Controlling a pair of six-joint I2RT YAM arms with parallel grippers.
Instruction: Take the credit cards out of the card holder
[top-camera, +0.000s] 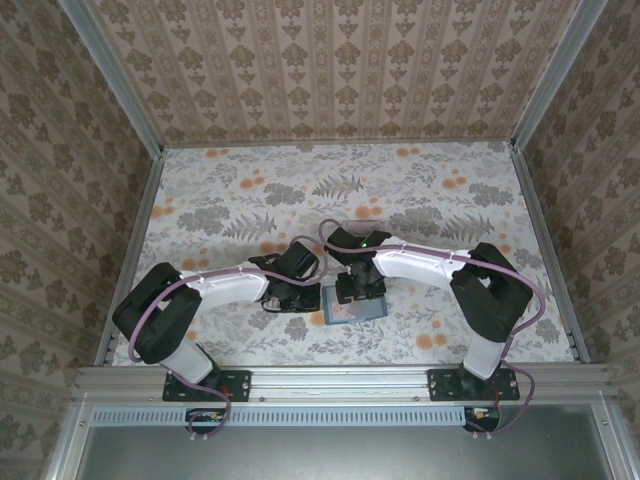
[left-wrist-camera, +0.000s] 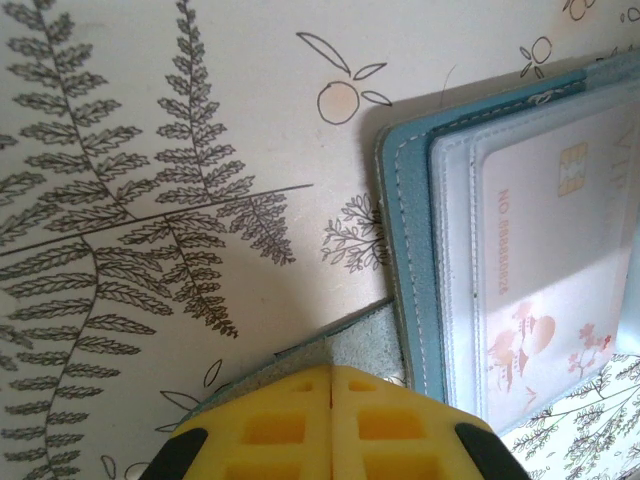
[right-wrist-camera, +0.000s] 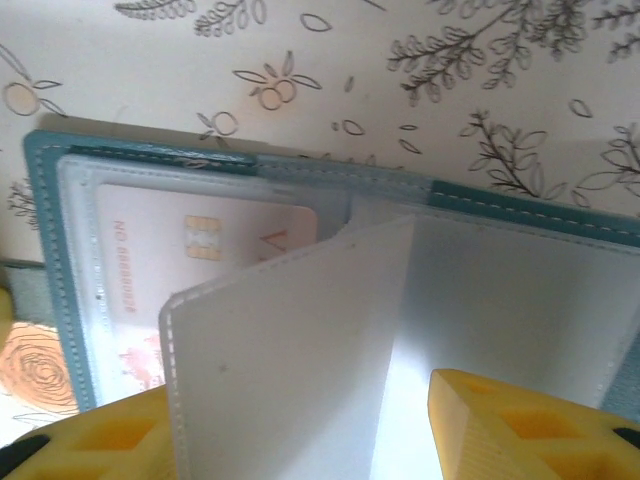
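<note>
The dark-teal card holder (top-camera: 357, 309) lies open on the table near the front edge, between my two grippers. A pale pinkish-white credit card (left-wrist-camera: 555, 270) with a gold chip sits inside a clear pocket of the card holder (left-wrist-camera: 405, 250). My left gripper (left-wrist-camera: 331, 372) is shut, its yellow tips over the holder's grey-teal cover flap (left-wrist-camera: 420, 340). My right gripper (right-wrist-camera: 300, 430) is open above the card holder (right-wrist-camera: 45, 250). A clear pocket leaf (right-wrist-camera: 290, 350) stands up between its fingers (right-wrist-camera: 520, 420). The credit card (right-wrist-camera: 200, 260) shows behind that leaf.
The floral tablecloth (top-camera: 400, 200) stretches far back and to both sides of the holder. Patterned walls with metal rails (top-camera: 130, 260) close in the table. Both arms reach inward, their grippers close together at the holder.
</note>
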